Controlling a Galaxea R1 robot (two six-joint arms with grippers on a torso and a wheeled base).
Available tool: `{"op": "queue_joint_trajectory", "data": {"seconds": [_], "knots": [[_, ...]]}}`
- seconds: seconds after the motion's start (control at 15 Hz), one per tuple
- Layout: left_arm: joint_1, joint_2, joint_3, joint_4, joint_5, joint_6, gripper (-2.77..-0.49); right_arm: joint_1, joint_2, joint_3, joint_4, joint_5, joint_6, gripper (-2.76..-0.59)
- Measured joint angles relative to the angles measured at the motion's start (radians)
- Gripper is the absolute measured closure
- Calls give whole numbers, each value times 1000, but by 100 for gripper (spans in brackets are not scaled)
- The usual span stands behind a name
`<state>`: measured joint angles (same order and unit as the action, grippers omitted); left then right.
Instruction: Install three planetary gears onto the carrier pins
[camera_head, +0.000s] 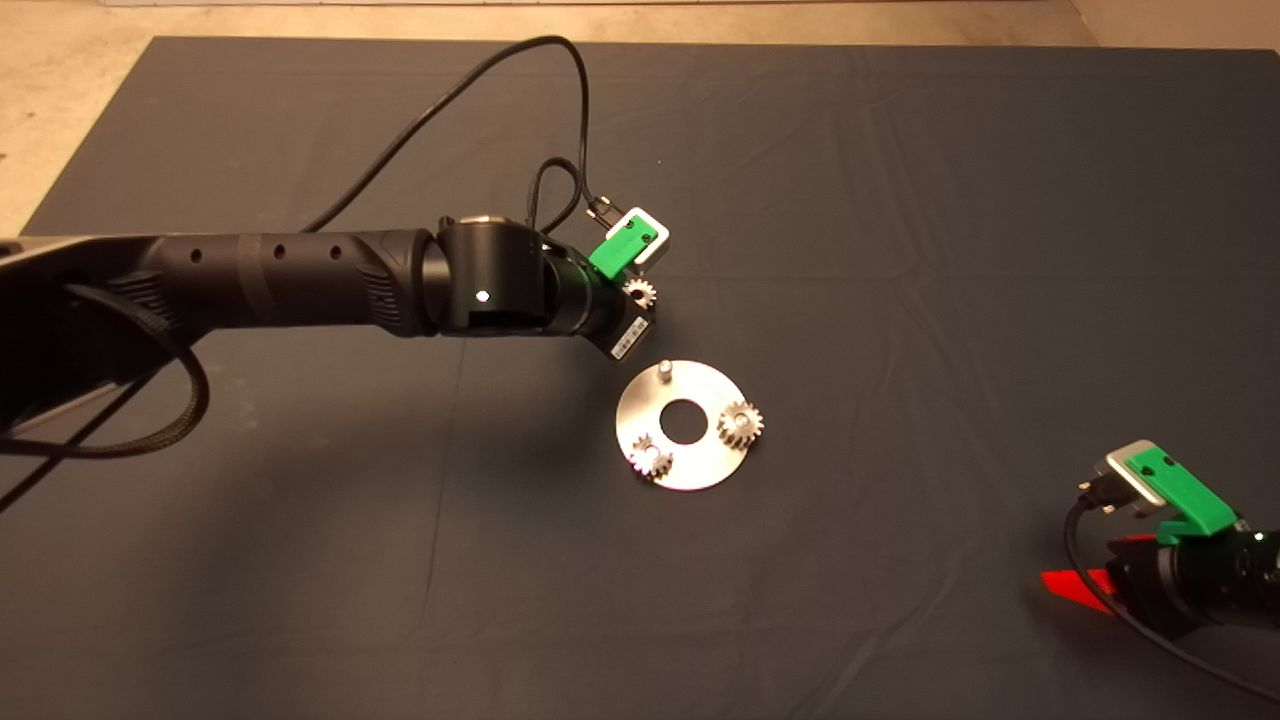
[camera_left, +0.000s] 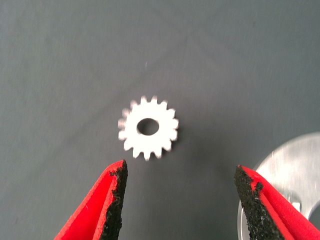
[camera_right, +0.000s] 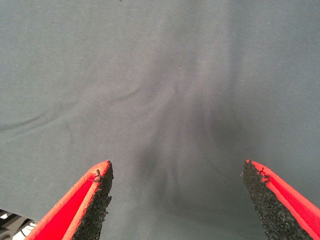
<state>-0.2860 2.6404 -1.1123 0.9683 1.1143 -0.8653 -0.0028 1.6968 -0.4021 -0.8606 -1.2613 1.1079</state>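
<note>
I am looking at a job that I judge two-thirds done: in the head view two planetary gears are sitting on the disc (camera_head: 690, 462) just below the centre of the frame, one (camera_head: 741, 424) at its right side and one (camera_head: 651, 457) at its lower left, each apparently seated over a carrier pin, though I cannot confirm they are fully down. The third carrier pin (camera_head: 664, 368) is standing bare at the disc's upper edge. The last gear (camera_head: 639, 292) is lying flat on the mat (camera_head: 900, 200) just above and left of the disc, near that empty pin but apart from it. I am holding the left gripper (camera_left: 180, 192) above this loose gear; in the left wrist view its fingers (camera_left: 114, 200) are partly open with nothing between them, and the gear (camera_left: 148, 127) is showing beyond the tips, with an edge of the disc (camera_left: 295, 165) at the frame's lower right. The right gripper (camera_right: 177, 192) is parked at the lower right of the head view, also partly open and empty over bare mat. What I am still facing, as I read it, is closing on the loose gear, lifting it, and lowering its centre hole over the bare pin.
</note>
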Motion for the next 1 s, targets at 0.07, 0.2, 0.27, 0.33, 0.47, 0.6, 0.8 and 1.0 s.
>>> {"op": "queue_joint_trajectory", "data": {"seconds": [0.07,0.2,0.27,0.33,0.47,0.6,0.8,1.0], "knots": [[0,5,-20,0,-21,2,-146,0,1,0,0,0,0,-192],[0,6,-52,0,-48,11,-146,0,1,0,0,-1,0,-192],[0,8,-61,0,-52,28,-146,0,1,0,0,0,0,-192],[0,11,-76,0,-55,41,-146,0,1,0,0,0,0,-192],[6,25,-113,1,-84,53,-146,0,1,0,0,0,0,-192],[25,35,-127,0,-112,57,-146,0,1,0,0,-1,0,-192],[33,30,-140,0,-119,61,-160,0,1,0,0,-1,0,-192],[33,30,-145,0,-134,75,-160,0,1,0,0,0,0,-192]]}}
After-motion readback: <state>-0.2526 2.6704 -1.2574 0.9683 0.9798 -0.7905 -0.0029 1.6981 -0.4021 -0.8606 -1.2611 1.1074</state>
